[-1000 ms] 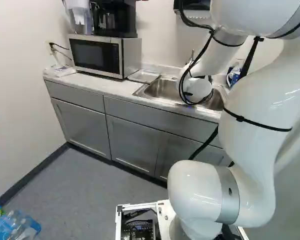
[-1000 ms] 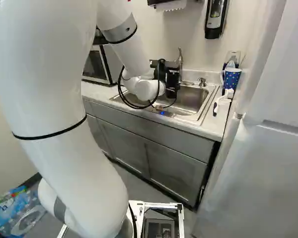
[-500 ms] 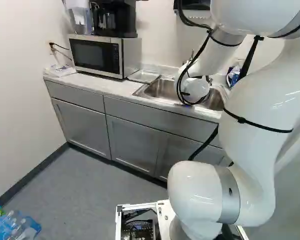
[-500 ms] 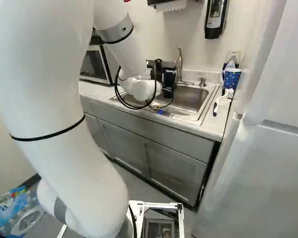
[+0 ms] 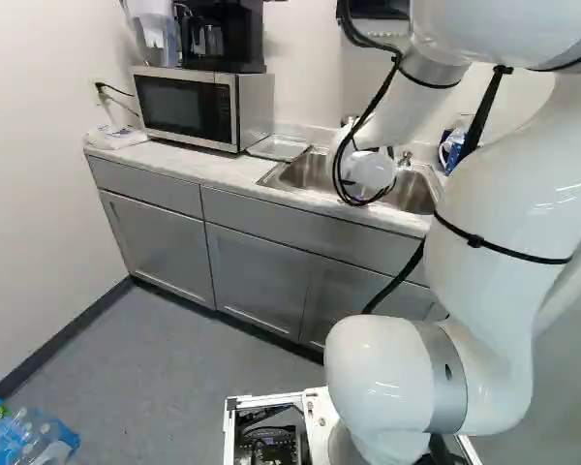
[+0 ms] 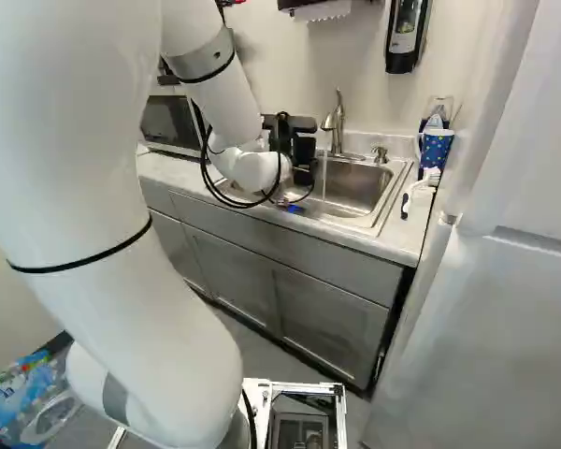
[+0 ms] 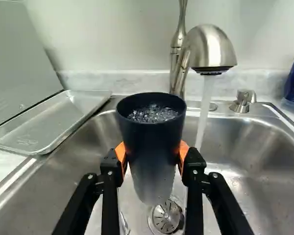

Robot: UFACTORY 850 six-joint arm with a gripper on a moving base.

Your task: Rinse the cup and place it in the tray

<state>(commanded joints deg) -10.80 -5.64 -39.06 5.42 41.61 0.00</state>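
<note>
Over the stainless-steel sink (image 7: 264, 191), the black two-fingered tool (image 6: 301, 150) pinches a tall, dark, round cup (image 7: 151, 142), upright, bubbly clear water (image 7: 153, 114) high inside. Beside it, a stream (image 7: 204, 107) runs from the curved metal faucet (image 7: 210, 46). Further out, on the pale counter (image 5: 213, 170), lie a shallow silver metal tray (image 7: 54, 120) and, across the sink, a blue spotted mug (image 6: 437, 148).

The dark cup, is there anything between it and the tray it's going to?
Nothing visible stands between the cup in the claw and the tray; only the low rim of the sink lies between them. The running water falls on the cup's other side, away from the tray.
</note>
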